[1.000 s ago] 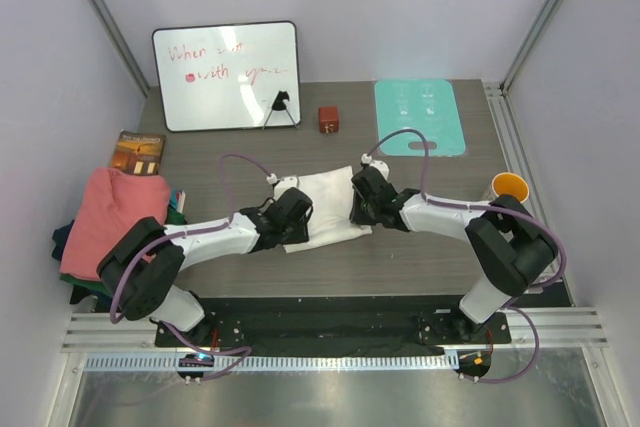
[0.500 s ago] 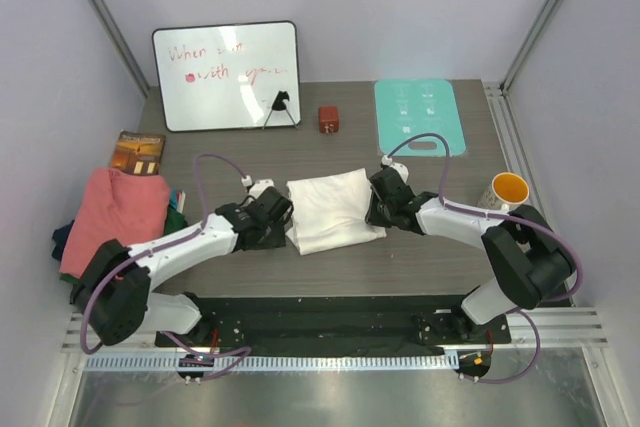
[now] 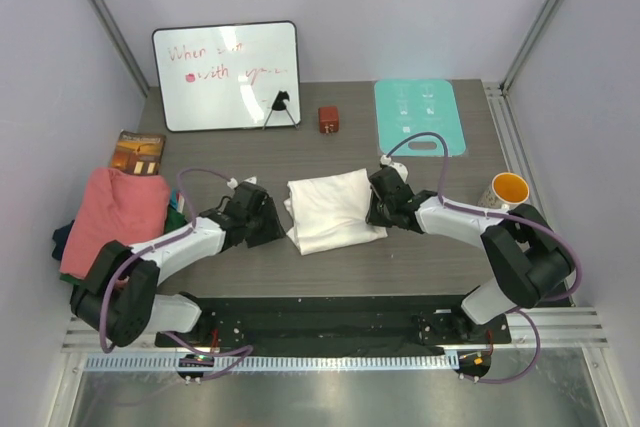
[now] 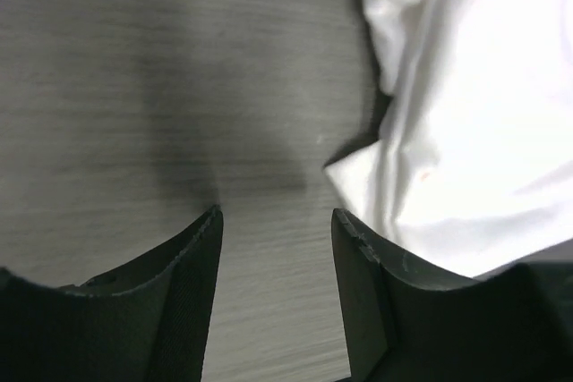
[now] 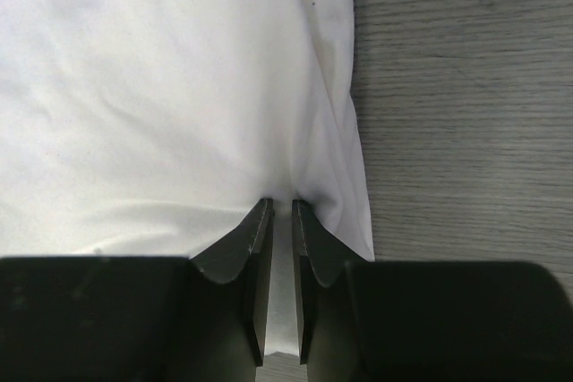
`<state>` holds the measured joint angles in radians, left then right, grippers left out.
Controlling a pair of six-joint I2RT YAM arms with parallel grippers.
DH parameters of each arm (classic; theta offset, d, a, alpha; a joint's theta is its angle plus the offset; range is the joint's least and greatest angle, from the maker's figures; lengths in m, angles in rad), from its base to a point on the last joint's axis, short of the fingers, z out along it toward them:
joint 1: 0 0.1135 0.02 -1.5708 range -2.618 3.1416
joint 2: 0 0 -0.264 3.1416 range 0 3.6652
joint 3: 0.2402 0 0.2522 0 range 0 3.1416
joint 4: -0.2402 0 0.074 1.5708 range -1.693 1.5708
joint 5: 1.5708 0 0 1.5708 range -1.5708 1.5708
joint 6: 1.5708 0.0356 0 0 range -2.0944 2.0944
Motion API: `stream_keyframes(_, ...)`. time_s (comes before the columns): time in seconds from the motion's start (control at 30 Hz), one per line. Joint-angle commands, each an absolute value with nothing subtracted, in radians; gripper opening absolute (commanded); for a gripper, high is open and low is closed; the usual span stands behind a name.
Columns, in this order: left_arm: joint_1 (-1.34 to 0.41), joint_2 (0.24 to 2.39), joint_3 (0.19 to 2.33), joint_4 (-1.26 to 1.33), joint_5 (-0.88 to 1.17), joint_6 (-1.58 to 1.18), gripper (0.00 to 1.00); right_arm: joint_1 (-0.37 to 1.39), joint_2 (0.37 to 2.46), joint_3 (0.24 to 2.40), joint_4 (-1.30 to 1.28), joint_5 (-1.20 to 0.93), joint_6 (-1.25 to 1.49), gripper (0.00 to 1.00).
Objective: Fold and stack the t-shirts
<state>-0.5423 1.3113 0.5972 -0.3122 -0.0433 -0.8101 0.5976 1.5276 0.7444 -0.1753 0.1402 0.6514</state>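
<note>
One folded white cloth t-shirt [image 3: 335, 209] between pincers: right edge pinched in right gripper [image 5: 280, 206]; left gripper [image 4: 273, 214] spread, just beside. Nearly square, slightly skewed; long axis unclear.

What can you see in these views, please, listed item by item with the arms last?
white t-shirt: one, white, folded, centre
pink t-shirt: one, salmon, atop pile at left edge
dark cloth: green and navy edges under it
whiteboard: one, white, back left
small box: one, red-brown, back centre
mat: one, teal, back right
book: one, brown, left
cup: one, yellow-orange, right
left gripper: open, beside white t-shirt
right gripper: shut on white t-shirt's edge
</note>
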Motion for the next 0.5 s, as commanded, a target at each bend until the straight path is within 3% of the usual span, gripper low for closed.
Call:
stream_keyframes(0.0,-0.477,1.377,0.520,-0.006,0.236,-0.862,0.53,0.586,1.595,0.696,-0.364,0.186,0.609,0.21)
stream_keyframes(0.47,-0.411,1.428,0.463,0.147,0.313,-0.890,0.54,0.586,1.620,0.701,-0.347,0.157,0.606,0.21)
